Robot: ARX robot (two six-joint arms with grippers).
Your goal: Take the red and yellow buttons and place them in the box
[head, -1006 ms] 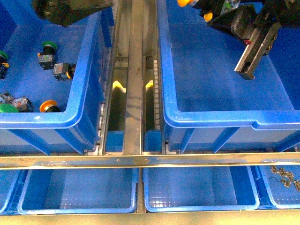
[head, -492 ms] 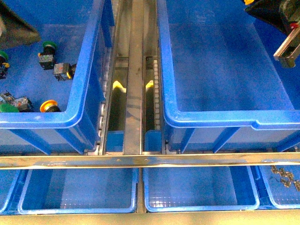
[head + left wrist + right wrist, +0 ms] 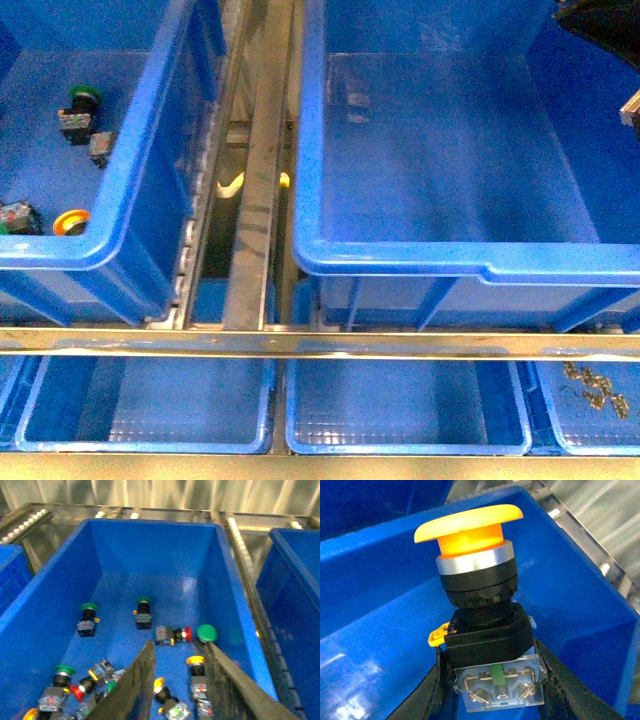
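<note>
My right gripper (image 3: 490,680) is shut on the yellow button (image 3: 470,555), gripping its black-grey body with the yellow mushroom cap pointing away from the jaws. It hangs over the box (image 3: 580,605), a large deep blue bin whose floor looks bare in the front view (image 3: 440,262). Only a dark bit of the right arm (image 3: 600,18) shows there. My left gripper (image 3: 178,647) is open over the other bin (image 3: 155,530). A red-capped switch (image 3: 172,634) lies just beyond its fingertips, and a yellow-capped switch (image 3: 196,664) lies between the fingers.
The left bin (image 3: 100,245) holds several switches, some with green caps (image 3: 206,632), and another red-capped one (image 3: 77,692). A metal roller rail (image 3: 250,200) runs between the bins. Shallow blue trays (image 3: 400,440) sit below a metal bar (image 3: 320,343).
The right arm has moved up and right, almost out of the front view. The left arm has left that view. The bins now appear shifted left.
</note>
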